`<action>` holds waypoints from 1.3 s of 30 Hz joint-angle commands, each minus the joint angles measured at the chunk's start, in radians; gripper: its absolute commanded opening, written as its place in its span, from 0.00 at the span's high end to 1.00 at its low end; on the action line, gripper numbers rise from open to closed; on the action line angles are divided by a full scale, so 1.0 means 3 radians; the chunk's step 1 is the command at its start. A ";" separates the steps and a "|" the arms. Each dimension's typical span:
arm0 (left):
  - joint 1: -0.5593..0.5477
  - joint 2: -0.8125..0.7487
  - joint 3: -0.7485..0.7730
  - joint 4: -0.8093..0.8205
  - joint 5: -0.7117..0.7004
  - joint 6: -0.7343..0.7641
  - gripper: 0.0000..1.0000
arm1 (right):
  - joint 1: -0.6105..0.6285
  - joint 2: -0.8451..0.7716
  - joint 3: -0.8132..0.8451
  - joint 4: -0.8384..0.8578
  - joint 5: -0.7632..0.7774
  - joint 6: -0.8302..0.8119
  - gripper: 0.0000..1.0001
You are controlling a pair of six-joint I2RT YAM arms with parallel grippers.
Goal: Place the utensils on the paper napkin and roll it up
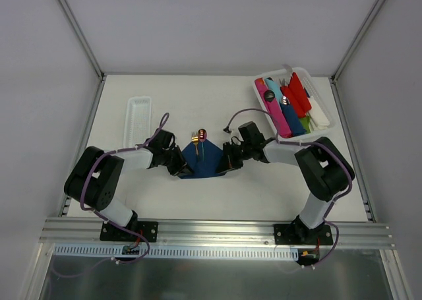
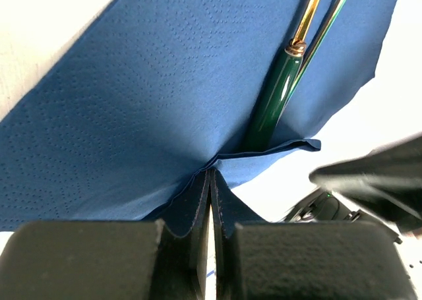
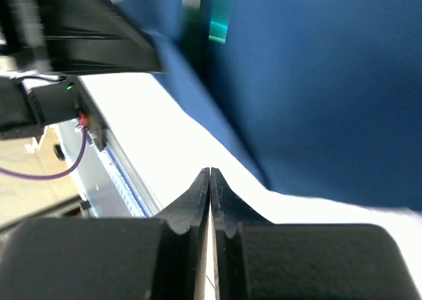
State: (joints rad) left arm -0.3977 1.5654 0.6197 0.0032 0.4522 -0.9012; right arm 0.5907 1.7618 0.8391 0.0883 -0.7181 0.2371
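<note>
Napkin (image 1: 201, 160) of thin navy paper, matte, embossed with fine dots. Lies mid-table between the two grippers, creased into a shallow trough. Cradles the utensils (image 1: 195, 142) in that crease: glossy dark-green handles, a slim gold neck, a gold fork head and a round reddish head reaching past the far edge.

Left gripper (image 1: 180, 168): fingers (image 2: 198, 208) pressed together, seemingly pinching the napkin's folded near edge at the tips. Right gripper (image 1: 228, 164): fingers together as well, holding nothing, tips over bare table just beside the napkin's edge. Black, grainy finger housings in both wrist views.

Table (image 1: 217, 198) white, smooth, matte. Carries a narrow, shallow white tray (image 1: 137, 119) at the far left, well apart from the napkin, and a white bin (image 1: 310, 132) at the far right corner, packed with pink, red, blue and white plastic pieces (image 1: 290, 102). Pale grey walls (image 1: 217, 23) on three sides, aluminium struts (image 1: 76, 26) in the corners, a ridged aluminium rail (image 1: 217, 233) along the near edge with both arm bases bolted on. Purple cables (image 1: 254, 112) looping along the arms.
</note>
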 commanded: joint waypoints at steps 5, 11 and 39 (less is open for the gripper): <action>0.0032 0.0161 0.0123 -0.0328 -0.0173 0.0268 1.00 | 0.0194 -0.0029 0.0363 0.0150 0.0006 -0.0182 0.95; 0.0027 0.0171 0.0164 -0.0343 -0.0163 0.0304 1.00 | 0.0199 0.0324 0.0440 0.0191 0.0036 -0.0182 0.95; -0.0045 -0.0662 0.0092 -0.0297 -0.0004 0.0442 0.87 | 0.0107 0.0728 0.0527 0.0176 0.0226 -0.0018 0.97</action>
State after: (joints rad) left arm -0.4000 1.3407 0.6506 -0.0898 0.4210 -0.7914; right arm 0.6319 1.9545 0.9859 0.1486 -0.7216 0.2440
